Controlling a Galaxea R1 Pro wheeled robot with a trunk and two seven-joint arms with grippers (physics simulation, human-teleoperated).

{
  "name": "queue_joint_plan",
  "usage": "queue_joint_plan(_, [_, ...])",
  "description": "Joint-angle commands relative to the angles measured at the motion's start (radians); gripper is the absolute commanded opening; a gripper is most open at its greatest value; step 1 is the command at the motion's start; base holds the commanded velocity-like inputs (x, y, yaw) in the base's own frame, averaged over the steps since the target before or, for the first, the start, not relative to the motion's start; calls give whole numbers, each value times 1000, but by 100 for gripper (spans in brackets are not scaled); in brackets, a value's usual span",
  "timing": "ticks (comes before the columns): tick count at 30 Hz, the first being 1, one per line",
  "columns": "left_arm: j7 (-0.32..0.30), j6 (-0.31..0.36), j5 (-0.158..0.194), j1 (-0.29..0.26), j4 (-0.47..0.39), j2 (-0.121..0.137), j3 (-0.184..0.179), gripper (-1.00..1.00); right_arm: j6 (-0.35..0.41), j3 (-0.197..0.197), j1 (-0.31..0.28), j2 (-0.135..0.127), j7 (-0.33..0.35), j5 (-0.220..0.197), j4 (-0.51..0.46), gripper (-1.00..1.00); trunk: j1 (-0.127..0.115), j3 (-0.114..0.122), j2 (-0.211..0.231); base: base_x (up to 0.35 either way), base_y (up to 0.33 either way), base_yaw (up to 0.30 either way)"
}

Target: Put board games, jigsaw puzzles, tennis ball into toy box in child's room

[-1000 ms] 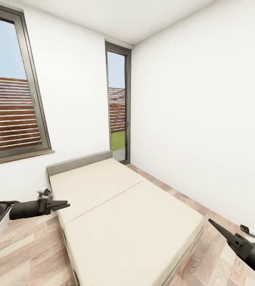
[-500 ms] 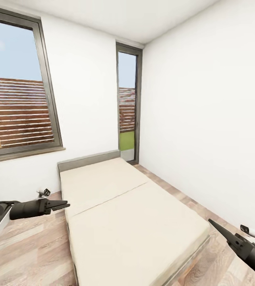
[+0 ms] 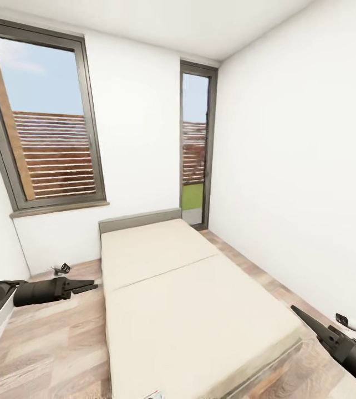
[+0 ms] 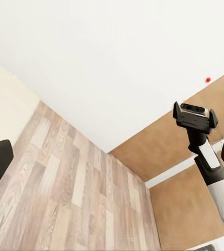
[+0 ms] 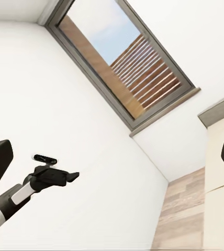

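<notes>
The bed (image 3: 194,299) is faced, its mattress bare. Both hands, left (image 3: 86,286) and right (image 3: 300,314), are carried clenched, empty. Board games must be found next.

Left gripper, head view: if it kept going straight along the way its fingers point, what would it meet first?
Most likely the bed: the left gripper points sideways toward the mattress's near side edge, with bare wood floor below. Its height against the mattress top is unclear, so it could pass just above.

The bed (image 3: 189,299) stands on the floor (image 3: 45,354), headboard against the windowed wall (image 3: 139,127); a box, perhaps, at its foot.
</notes>
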Motion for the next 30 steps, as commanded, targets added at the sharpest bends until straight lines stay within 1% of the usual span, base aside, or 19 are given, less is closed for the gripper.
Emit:
queue_joint_plan(1, [-3, 11, 4, -1, 1, 1, -5, 100, 7, 0, 1, 0, -1, -6, 0, 100, 0, 0, -1, -127, -286, 266])
queue_joint_plan(12, [-3, 11, 4, -1, 1, 1, -5, 100, 8, 0, 1, 0, -1, -6, 0, 100, 0, 0, -1, -122, -278, 270])
queue_joint_plan(17, [-3, 11, 4, -1, 1, 1, -5, 100, 8, 0, 1, 0, -1, -6, 0, 100, 0, 0, -1, -67, -213, 272])
queue_joint_plan(21, [-3, 11, 4, -1, 1, 1, -5, 100, 8, 0, 1, 0, -1, -6, 0, 100, 0, 0, -1, -24, -101, 273])
queue_joint_plan(30, [-3, 11, 4, -1, 1, 1, -5, 100, 9, -1, 1, 0, -1, -6, 0, 100, 0, 0, -1, -6, -24, 273])
